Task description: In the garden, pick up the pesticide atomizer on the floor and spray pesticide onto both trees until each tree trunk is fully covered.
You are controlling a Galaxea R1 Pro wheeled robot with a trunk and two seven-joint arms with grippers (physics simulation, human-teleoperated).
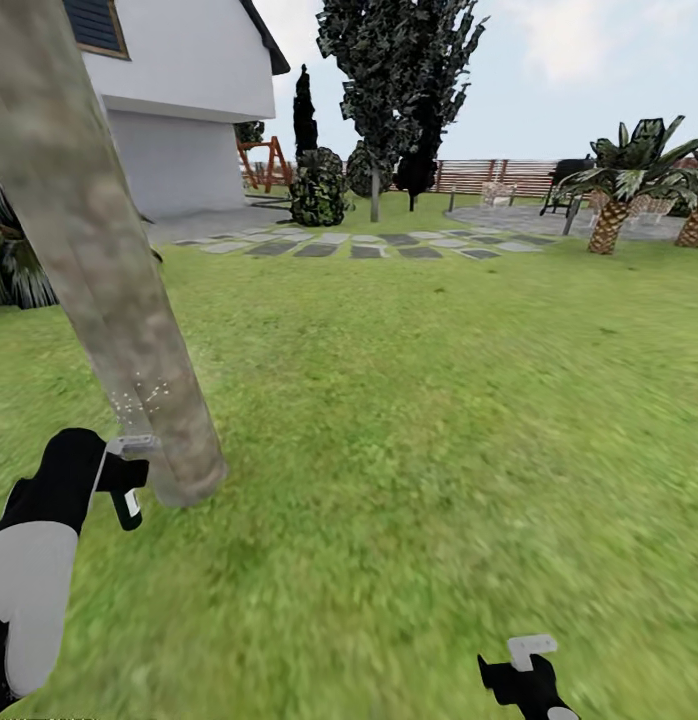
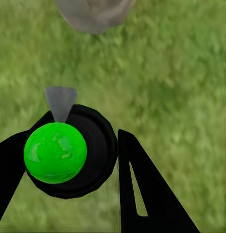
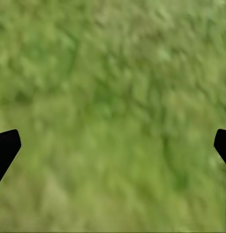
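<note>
Lawn (image 1: 419,400): left pincer (image 2: 88,160) round white-labelled atomizer (image 2: 69,153).

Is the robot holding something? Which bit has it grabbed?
Yes. The left gripper holds the atomizer by its round body, beside the trunk. The right gripper holds nothing.

Pesticide atomizer (image 2: 64,153) clamped in left gripper (image 1: 129,480), dark round body with bright green patch, grey nozzle aimed at tree trunk (image 1: 109,290) just ahead. Trunk thick, pale mottled grey-tan, leaning, rooted in green lawn (image 1: 419,400); white spray specks on it.
</note>
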